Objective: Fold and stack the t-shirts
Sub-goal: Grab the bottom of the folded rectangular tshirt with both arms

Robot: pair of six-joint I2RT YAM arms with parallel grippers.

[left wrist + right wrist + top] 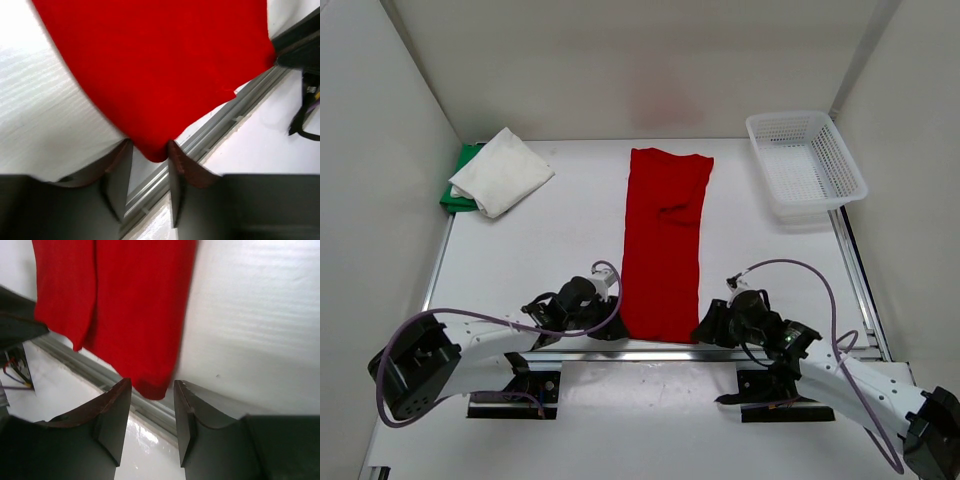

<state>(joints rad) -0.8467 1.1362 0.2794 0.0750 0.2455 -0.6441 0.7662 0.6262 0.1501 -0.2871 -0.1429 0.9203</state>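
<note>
While both arms reach in low from the near edge, the red t-shirt (pixel 662 250) lies flat in the middle of the tabletop (pixel 540 250), folded lengthwise into a long, narrow strip that runs from the far side toward the arm bases. Its near hem ends right at the metal rail (pixel 640 351) along the front of the tabletop (a loose flap of one layer shows partway along the strip, closer to the far end).

The left gripper (pixel 610 327) sits at the strip's near left corner and the right gripper (pixel 710 326) at its near right corner, so the two face each other across the hem.

Seen from the left wrist, the jaws stand apart, and the pointed tip of the cloth corner dips in between the two tips. The rail shows through the gap below it. Seen from the right wrist, the jaws are likewise apart, with the rounded hem corner at the mouth of the gap. The fold there reads as two red panels side by side. Neither pair has closed on the cloth.

At the far left corner the white t-shirt (pixel 505 172) lies folded on top of the green t-shirt (pixel 458 188), of which only the left edge peeks out. A white mesh basket (pixel 810 160) stands at the far right, well apart from all three shirts.
</note>
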